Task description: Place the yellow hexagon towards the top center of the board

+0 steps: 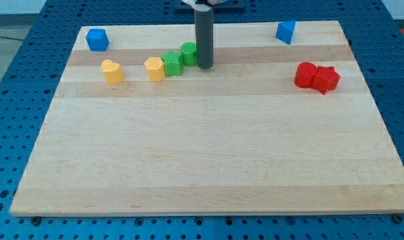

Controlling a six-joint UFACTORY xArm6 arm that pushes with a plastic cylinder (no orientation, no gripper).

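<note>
The yellow hexagon (155, 69) lies in the upper left-centre of the wooden board (209, 160). It touches a green block (172, 64), which touches a second green block (189, 53); the three form a diagonal row. My tip (205, 66) stands just right of the second green block, touching or nearly touching it. A second yellow block (112, 71), rounded like a heart, lies further to the view's left.
A blue cube (97, 39) sits at the top left corner. A blue angular block (285, 31) sits at the top right. Two red blocks (317, 77) lie together at the right.
</note>
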